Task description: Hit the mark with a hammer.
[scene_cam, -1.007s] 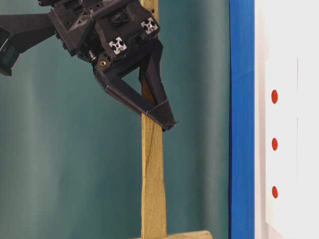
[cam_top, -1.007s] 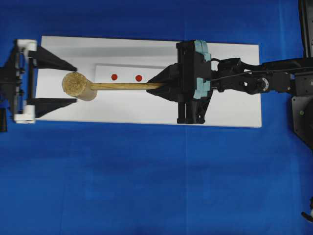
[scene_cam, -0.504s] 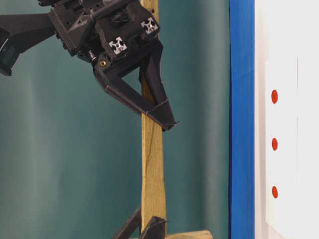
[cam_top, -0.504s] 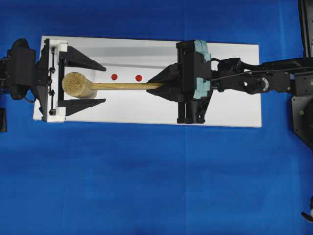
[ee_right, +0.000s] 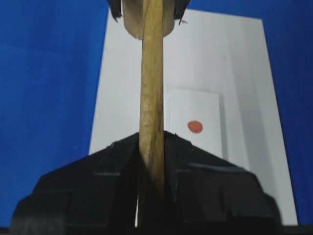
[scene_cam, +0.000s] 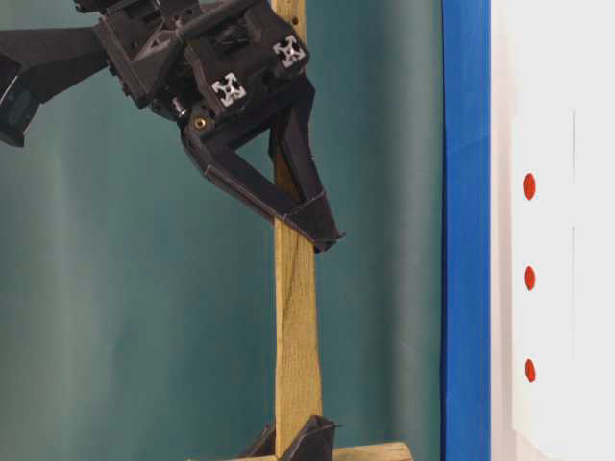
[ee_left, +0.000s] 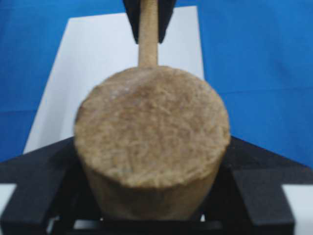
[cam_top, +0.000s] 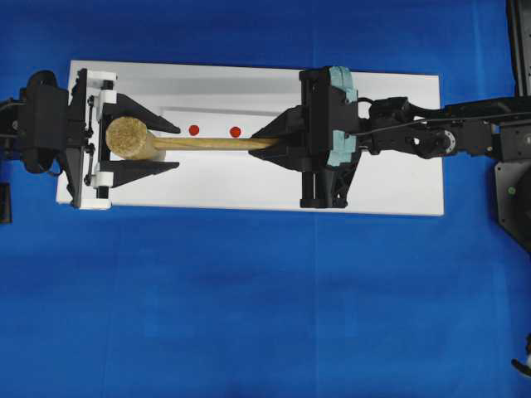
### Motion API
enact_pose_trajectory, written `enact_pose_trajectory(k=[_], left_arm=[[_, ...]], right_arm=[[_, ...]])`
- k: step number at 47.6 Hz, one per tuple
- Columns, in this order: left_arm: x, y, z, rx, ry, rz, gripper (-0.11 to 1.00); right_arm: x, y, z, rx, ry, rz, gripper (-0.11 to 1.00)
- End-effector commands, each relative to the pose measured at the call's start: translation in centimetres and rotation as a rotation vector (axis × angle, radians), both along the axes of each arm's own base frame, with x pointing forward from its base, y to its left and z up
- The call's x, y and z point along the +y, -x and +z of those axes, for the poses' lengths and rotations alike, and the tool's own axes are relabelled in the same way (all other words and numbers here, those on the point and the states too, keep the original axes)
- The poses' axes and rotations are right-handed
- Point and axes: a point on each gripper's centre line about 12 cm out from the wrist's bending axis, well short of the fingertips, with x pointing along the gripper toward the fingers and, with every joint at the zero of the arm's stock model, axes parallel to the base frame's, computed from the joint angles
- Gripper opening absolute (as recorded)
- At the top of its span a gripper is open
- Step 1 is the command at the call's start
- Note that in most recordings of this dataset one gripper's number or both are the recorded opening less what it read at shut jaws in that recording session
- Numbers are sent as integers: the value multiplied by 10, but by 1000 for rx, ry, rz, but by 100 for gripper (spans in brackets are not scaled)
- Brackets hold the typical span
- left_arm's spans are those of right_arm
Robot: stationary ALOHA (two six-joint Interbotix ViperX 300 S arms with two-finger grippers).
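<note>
While my right claw (cam_top: pixel 264 142) clamps the handle of the hammer (cam_top: pixel 199 144) above the white board (cam_top: pixel 398 186), my left claw (cam_top: pixel 158 145) brackets its head, fingers spread, beside two red dots (cam_top: pixel 193 130)

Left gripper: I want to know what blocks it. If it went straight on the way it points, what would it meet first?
The left gripper points along the white board; the light wooden mallet's thick cylindrical head already sits between its black fingers, so it would meet that head first.
</note>
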Motion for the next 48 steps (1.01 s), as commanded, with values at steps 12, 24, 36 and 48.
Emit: enact_pose_trajectory(k=[12,24,36,48], left_arm=[[1,-2,8,-25,16,7,43],[1,-2,8,-22,64,22,43],[1,-2,15,-41,240,69,43],[0,0,20,-44,633,175,43]], right_arm=[[0,-3,13,-39,-6,-8,6],[3,-3,15,-45,12,3,75],[4,-3,17,-57,43,8,92],[1,-4,19,-72,106,5,92]])
